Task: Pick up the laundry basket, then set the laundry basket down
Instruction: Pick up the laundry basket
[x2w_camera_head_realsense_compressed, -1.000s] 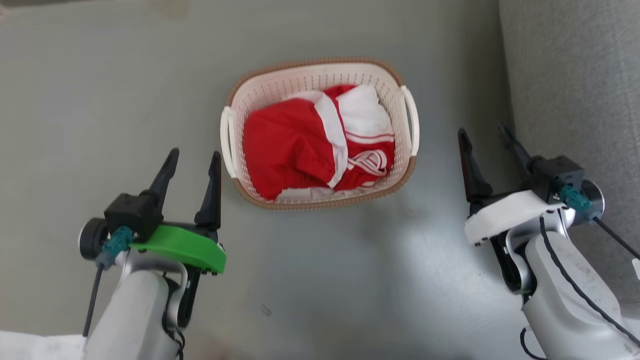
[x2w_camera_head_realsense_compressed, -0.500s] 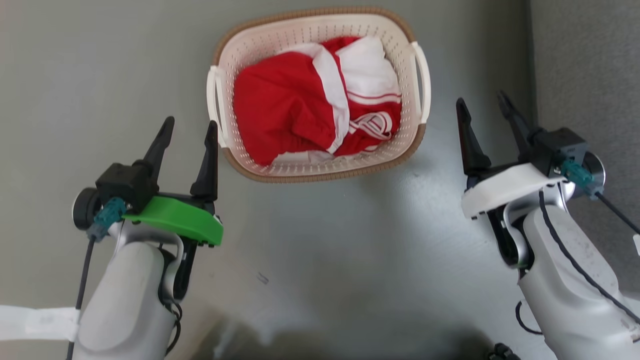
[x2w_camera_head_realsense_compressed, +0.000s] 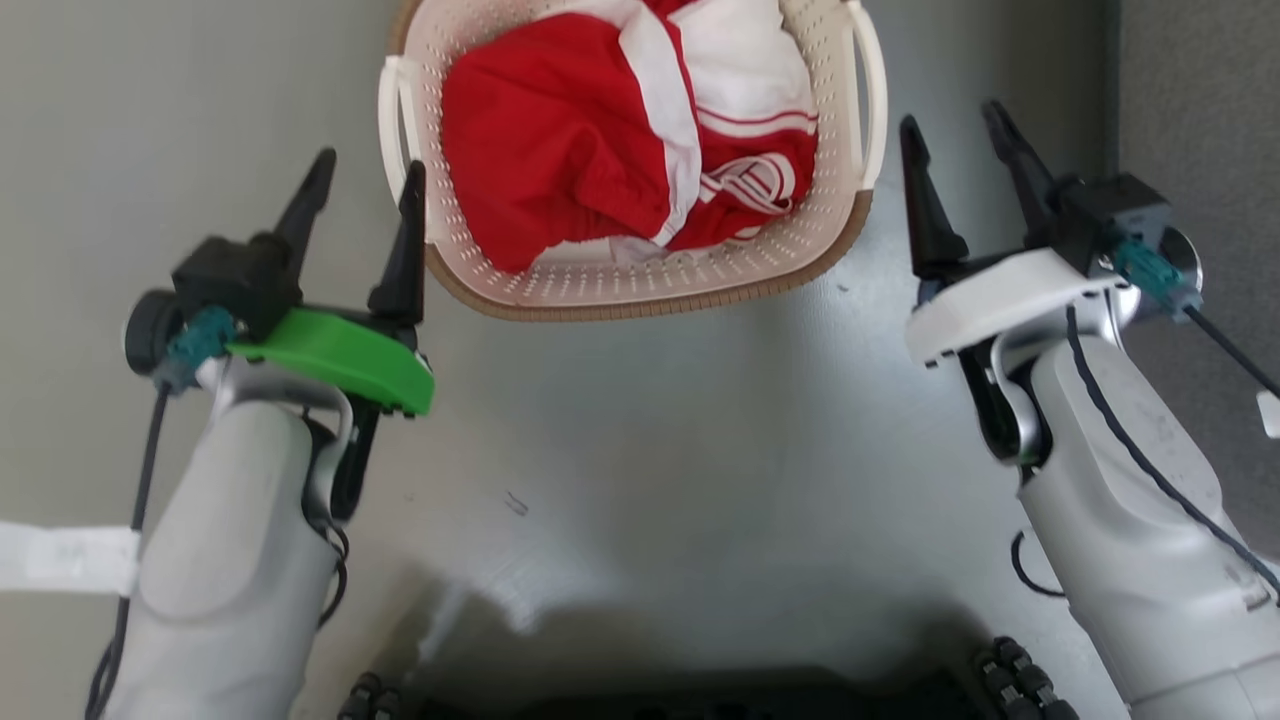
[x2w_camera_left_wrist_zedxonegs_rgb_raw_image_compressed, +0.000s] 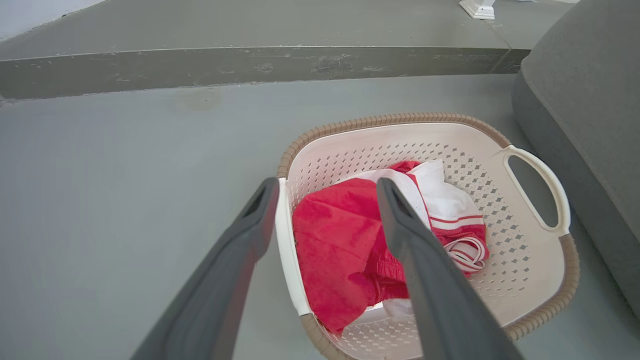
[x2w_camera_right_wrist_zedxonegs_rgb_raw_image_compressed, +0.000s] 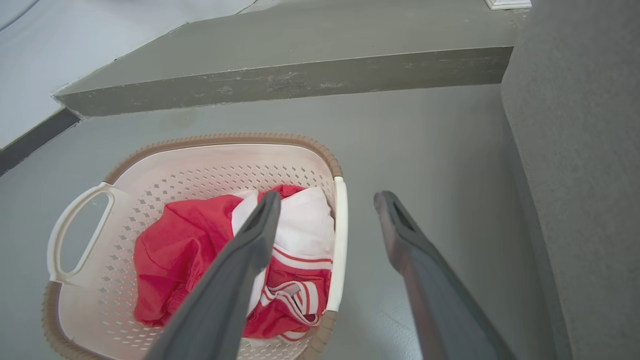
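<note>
Wide-open left hand and right hand line up over the laundry basket's side handles, apparently ready to lift.

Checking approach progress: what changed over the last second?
The left gripper and right gripper, both open, advanced to the basket's sides; the head camera moved too. Nothing gripped. Basket and red clothes stayed put on the floor.
</note>
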